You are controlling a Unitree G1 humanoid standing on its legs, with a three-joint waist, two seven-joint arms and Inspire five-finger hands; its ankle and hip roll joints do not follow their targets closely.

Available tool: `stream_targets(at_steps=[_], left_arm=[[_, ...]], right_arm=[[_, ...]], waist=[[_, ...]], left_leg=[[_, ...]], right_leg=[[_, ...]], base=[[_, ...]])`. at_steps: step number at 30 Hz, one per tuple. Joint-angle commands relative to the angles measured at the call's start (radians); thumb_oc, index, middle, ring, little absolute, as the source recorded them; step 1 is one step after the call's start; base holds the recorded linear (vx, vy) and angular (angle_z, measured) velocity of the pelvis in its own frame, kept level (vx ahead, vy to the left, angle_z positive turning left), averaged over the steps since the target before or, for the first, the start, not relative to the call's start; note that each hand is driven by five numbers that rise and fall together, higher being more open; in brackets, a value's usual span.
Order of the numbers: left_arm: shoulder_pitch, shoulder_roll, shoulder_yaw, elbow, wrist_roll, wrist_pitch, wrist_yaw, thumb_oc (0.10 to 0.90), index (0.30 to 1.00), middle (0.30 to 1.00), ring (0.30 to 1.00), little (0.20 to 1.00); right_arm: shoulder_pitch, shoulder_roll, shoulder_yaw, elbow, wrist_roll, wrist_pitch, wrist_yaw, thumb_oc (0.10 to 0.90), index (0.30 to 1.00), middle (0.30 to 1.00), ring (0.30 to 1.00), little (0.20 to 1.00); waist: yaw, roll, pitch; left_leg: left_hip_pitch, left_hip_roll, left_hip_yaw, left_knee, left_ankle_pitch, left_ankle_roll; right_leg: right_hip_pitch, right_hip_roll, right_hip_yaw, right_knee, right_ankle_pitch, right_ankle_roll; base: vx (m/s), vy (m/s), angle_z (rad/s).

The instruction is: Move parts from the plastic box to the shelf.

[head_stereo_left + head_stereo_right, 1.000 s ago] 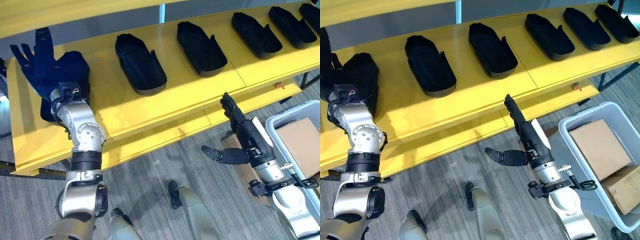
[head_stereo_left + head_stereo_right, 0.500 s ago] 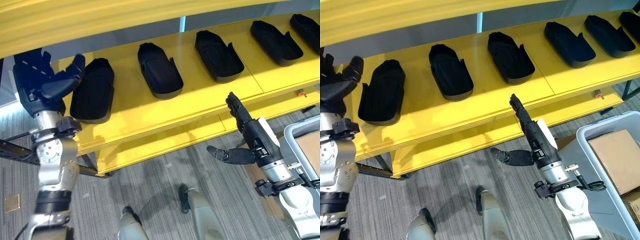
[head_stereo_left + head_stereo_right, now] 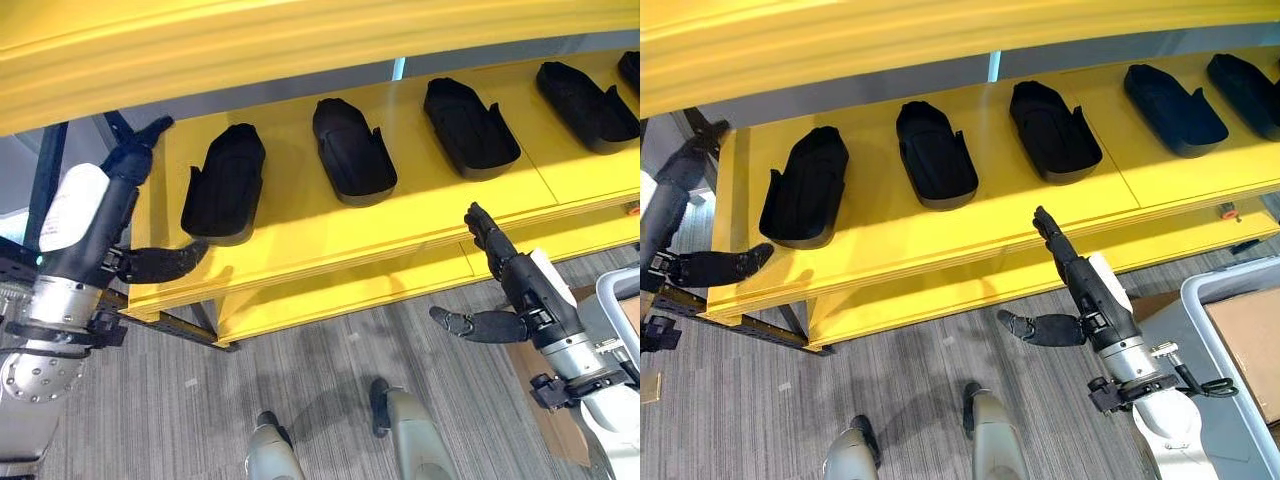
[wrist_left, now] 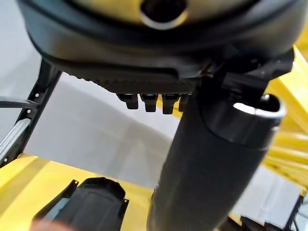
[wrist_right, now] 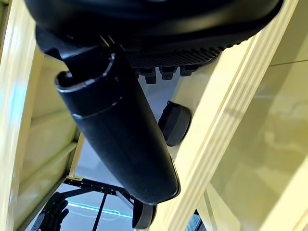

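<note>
Along the yellow shelf (image 3: 300, 215) sit black parts in a row; the end part (image 3: 224, 183) lies nearest the shelf's left end, next part (image 3: 352, 152) beside it, more toward the right end. L hand (image 3: 120, 215) sits just off the shelf's left end, fingers straight, thumb out along the front edge, holding nothing. R hand (image 3: 505, 285) is above the shelf's front edge, fingers straight, thumb spread, empty too. Grey plastic box (image 3: 1230, 370) w/ a cardboard piece (image 3: 1252, 345) stands on the floor by the R arm.
</note>
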Motion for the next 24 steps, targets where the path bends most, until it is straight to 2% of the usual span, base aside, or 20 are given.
stream_targets(at_steps=[1,4,8,16,24], left_arm=[[-0.016,0.097,0.077,-0.035,0.05,-0.068,-0.006,0.9,1.0,1.0,1.0,1.0],[0.028,0.127,0.088,-0.061,0.135,-0.06,-0.037,0.9,1.0,1.0,1.0,1.0],[0.026,0.146,0.048,-0.055,0.199,-0.069,-0.057,0.9,1.0,1.0,1.0,1.0],[-0.022,0.188,-0.019,-0.012,0.144,-0.068,-0.134,0.9,1.0,1.0,1.0,1.0],[-0.057,0.263,-0.028,0.035,0.057,-0.054,-0.214,0.9,1.0,1.0,1.0,1.0]], right_arm=[[-0.043,-0.007,-0.074,-0.108,0.049,-0.101,-0.015,0.9,1.0,1.0,1.0,1.0],[-0.033,-0.006,-0.076,-0.11,0.044,-0.099,-0.012,0.9,1.0,1.0,1.0,1.0],[-0.036,-0.009,-0.071,-0.105,0.037,-0.099,-0.016,0.9,1.0,1.0,1.0,1.0],[-0.027,-0.007,-0.069,-0.107,0.043,-0.089,-0.009,0.9,1.0,1.0,1.0,1.0],[-0.028,0.007,-0.077,-0.105,0.063,-0.079,0.011,0.9,1.0,1.0,1.0,1.0]], waist=[[-0.022,0.013,-0.079],[-0.02,0.013,-0.077],[-0.025,0.011,-0.074],[-0.032,0.013,-0.066],[-0.038,0.021,-0.055]], left_leg=[[-0.028,0.01,-0.03,-0.035,0.052,0.072],[-0.029,0.008,-0.03,-0.036,0.051,0.072],[-0.031,0.006,-0.03,-0.033,0.048,0.074],[-0.038,0.005,-0.029,-0.023,0.048,0.074],[-0.044,0.009,-0.027,-0.013,0.051,0.071]], right_leg=[[0.097,-0.048,0.032,-0.054,0.028,0.099],[0.097,-0.05,0.031,-0.055,0.028,0.101],[0.094,-0.054,0.031,-0.051,0.027,0.103],[0.085,-0.056,0.034,-0.042,0.024,0.102],[0.076,-0.055,0.038,-0.031,0.022,0.099]], base=[[0.0,0.0,0.0],[0.0,0.0,0.0],[0.0,0.0,0.0],[0.0,0.0,0.0],[0.0,0.001,0.0]])
